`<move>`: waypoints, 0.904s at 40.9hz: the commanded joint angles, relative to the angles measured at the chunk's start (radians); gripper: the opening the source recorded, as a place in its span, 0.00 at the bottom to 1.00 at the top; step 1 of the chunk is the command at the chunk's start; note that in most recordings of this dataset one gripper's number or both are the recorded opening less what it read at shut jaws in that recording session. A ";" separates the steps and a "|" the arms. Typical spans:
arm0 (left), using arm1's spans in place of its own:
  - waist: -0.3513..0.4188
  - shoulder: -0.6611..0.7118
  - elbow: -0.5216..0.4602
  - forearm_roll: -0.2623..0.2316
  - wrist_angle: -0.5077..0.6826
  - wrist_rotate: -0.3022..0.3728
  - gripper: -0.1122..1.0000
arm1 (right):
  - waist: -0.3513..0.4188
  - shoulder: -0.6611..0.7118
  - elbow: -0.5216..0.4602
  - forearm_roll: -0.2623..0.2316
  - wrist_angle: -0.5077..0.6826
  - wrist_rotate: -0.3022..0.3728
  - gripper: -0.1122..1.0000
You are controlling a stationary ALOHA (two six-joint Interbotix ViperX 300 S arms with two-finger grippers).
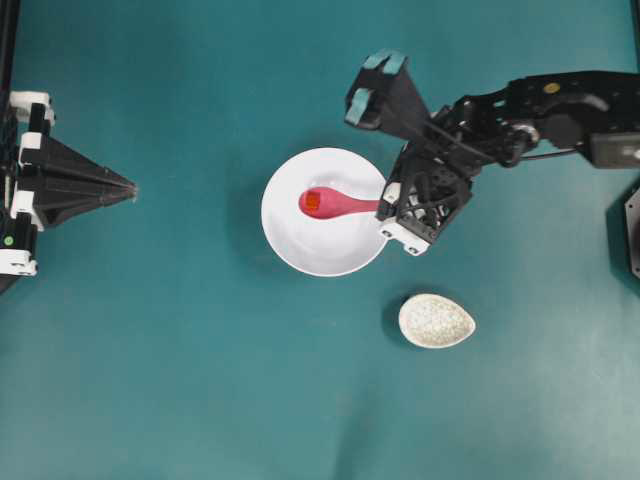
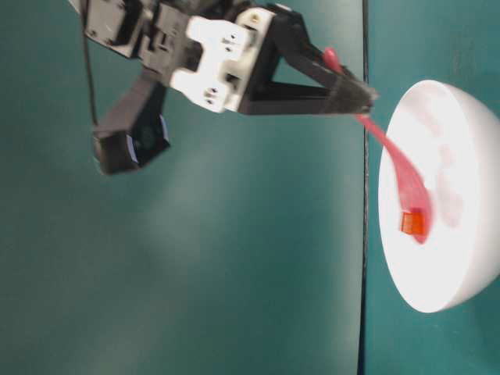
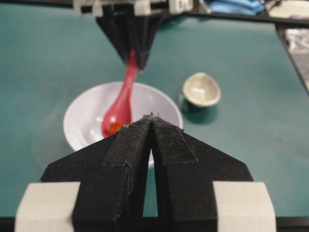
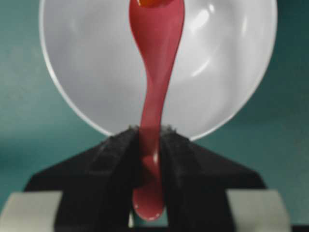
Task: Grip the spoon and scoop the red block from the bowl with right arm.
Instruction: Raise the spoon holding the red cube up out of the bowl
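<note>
The glossy pink plastic spoon point(image 4: 155, 87) sits clamped by its handle in my right gripper point(image 4: 149, 145). Beyond, at twelve o'clock, its scoop cradles the tiny red-orange block point(image 1: 312, 202) over the white round bowl point(image 1: 335, 255); only lifting clear remains, I judge.

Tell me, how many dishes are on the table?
2. The big white bowl sits in the middle with the pink spoon in it. The small speckled dish sits apart from it, beside the bowl. None look hidden.
</note>
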 commanded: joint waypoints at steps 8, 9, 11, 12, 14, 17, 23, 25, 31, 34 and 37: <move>0.000 0.006 -0.018 0.002 -0.005 0.000 0.10 | 0.017 -0.120 0.012 0.052 -0.063 0.011 0.30; 0.000 0.005 -0.018 0.003 -0.005 0.000 0.10 | 0.017 -0.126 0.014 0.055 -0.066 0.011 0.30; 0.000 0.005 -0.020 0.003 -0.005 0.000 0.10 | 0.020 -0.143 0.014 0.061 -0.071 0.012 0.30; 0.000 0.006 -0.020 0.003 -0.005 0.000 0.10 | 0.021 -0.150 0.014 0.063 -0.071 0.014 0.30; 0.000 0.005 -0.020 0.002 -0.005 0.000 0.10 | 0.023 -0.167 0.014 0.066 -0.071 0.015 0.30; 0.000 0.005 -0.020 0.002 -0.005 0.000 0.10 | 0.023 -0.192 0.012 0.071 -0.069 0.017 0.30; 0.000 0.003 -0.023 0.003 -0.005 -0.002 0.10 | 0.023 -0.245 0.012 0.071 -0.067 0.025 0.30; -0.002 0.003 -0.023 0.003 -0.005 -0.002 0.10 | 0.023 -0.262 0.012 0.071 -0.066 0.025 0.30; 0.000 0.005 -0.025 0.002 -0.005 -0.003 0.10 | 0.023 -0.311 0.015 0.071 -0.064 0.025 0.30; 0.000 0.005 -0.026 0.002 -0.005 -0.006 0.10 | 0.023 -0.325 0.015 0.071 -0.069 0.026 0.30; -0.002 0.003 -0.028 0.003 -0.005 -0.006 0.10 | 0.023 -0.330 0.015 0.071 -0.071 0.026 0.30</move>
